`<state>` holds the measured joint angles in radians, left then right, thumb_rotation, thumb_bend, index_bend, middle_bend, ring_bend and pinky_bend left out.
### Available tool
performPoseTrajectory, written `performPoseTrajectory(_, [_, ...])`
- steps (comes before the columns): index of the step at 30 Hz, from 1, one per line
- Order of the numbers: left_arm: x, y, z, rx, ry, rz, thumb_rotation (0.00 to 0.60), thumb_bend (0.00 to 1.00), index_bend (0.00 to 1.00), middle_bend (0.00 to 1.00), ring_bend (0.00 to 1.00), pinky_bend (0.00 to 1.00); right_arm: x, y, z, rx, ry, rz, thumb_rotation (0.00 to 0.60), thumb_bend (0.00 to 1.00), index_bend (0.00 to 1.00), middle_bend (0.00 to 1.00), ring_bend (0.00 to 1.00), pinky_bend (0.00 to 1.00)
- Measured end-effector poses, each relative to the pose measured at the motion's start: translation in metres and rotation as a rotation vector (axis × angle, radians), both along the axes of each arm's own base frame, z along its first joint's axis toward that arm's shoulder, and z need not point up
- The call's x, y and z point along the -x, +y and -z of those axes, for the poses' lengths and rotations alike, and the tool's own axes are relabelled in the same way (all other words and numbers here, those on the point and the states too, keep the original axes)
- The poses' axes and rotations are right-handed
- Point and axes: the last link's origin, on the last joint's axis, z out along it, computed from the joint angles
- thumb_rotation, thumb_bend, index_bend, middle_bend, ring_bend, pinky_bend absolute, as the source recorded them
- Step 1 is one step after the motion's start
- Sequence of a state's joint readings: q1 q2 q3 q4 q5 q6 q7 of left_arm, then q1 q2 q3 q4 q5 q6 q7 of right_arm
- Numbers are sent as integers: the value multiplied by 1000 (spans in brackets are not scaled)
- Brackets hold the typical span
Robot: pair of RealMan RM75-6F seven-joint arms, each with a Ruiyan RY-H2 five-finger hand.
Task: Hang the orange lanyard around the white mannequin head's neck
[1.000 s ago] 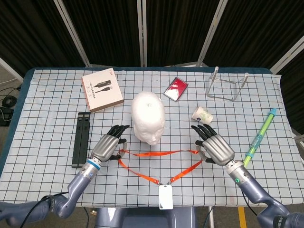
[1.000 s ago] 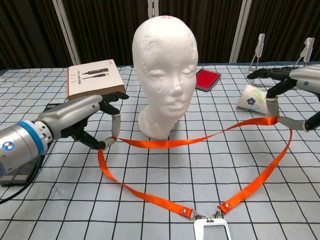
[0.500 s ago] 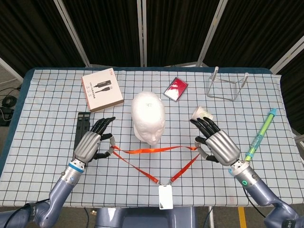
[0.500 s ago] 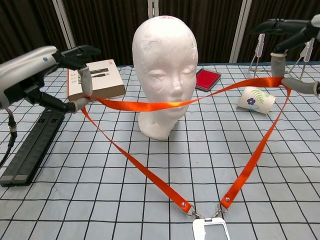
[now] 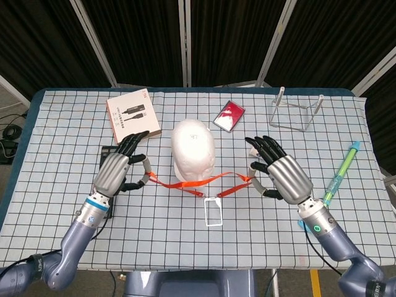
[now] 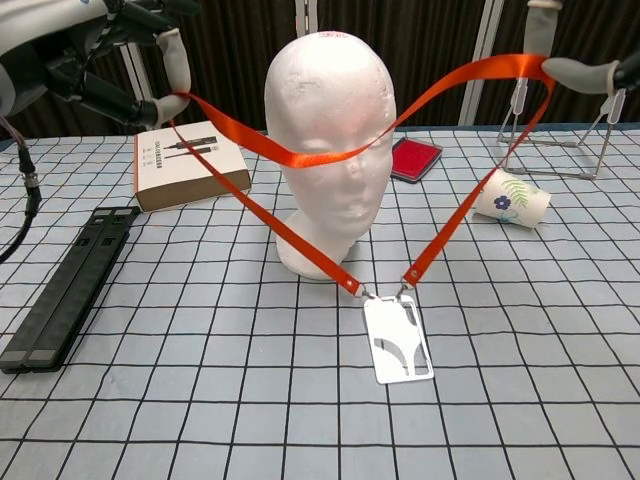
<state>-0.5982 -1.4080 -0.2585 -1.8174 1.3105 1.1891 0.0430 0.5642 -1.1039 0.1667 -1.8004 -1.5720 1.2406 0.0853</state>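
Now our hands have risen since half a second ago, lifting the orange lanyard from chin height to the white mannequin head's brow; its card holder hangs clear of the desk; our chest view cuts off both hands; our left hand and right hand, palms inward, each pinch the strap.

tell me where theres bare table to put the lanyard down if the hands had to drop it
The front of the table, near the edge below the badge, is bare. The strip between the black bar and the foam head is free too. It is crowded behind: box, red case, wire stand, paper cup.
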Motion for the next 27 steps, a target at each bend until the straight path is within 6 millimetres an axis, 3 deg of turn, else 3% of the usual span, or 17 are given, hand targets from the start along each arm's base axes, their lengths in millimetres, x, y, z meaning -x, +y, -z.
performPoseTrajectory(13, [-25, 42, -19, -33, 10, -87, 600, 519, 734, 0, 0, 0, -17, -42, -14, -14, -154, 115, 600, 448, 733, 49, 0, 0])
performPoseTrajectory(21, [-24, 69, -33, -46, -24, -168, 600, 519, 734, 0, 0, 0, -25, -71, -32, -79, -360, 200, 600, 447, 740, 53, 0, 0])
performPoseTrajectory(27, [-15, 83, -33, -37, -30, -219, 600, 519, 726, 0, 0, 0, -15, -96, -40, -69, -364, 276, 600, 447, 735, 56, 0, 0])
